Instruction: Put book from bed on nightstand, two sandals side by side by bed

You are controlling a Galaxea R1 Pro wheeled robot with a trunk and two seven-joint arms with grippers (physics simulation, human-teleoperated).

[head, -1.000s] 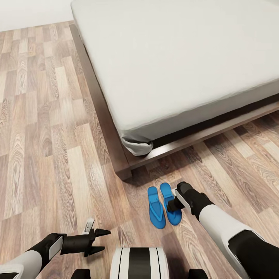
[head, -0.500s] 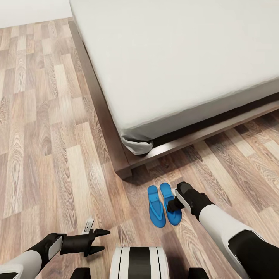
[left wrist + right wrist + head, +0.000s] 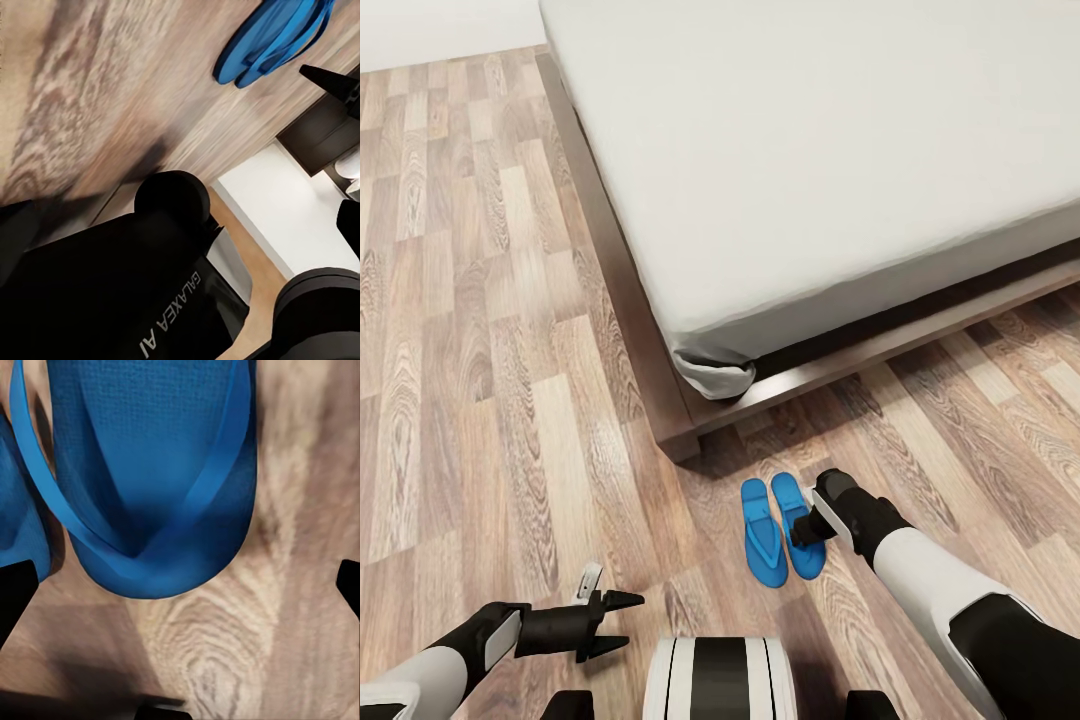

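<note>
With the two sandals (image 3: 783, 528) lying side by side on the floor (image 3: 490, 400) beside the bed (image 3: 810, 170), the right end effector (image 3: 807, 529), fingers spread and empty, is hovering over one and risking nudging it askew.

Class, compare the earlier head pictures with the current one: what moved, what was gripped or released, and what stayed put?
Almost nothing changed. The whole view shifted slightly at first, which is the camera moving, not the things. The two sandals lie side by side on the floor near the bed corner as before. The right claw stays open over the right-hand sandal, gripping nothing. The left claw remains open, low above the floor.
</note>
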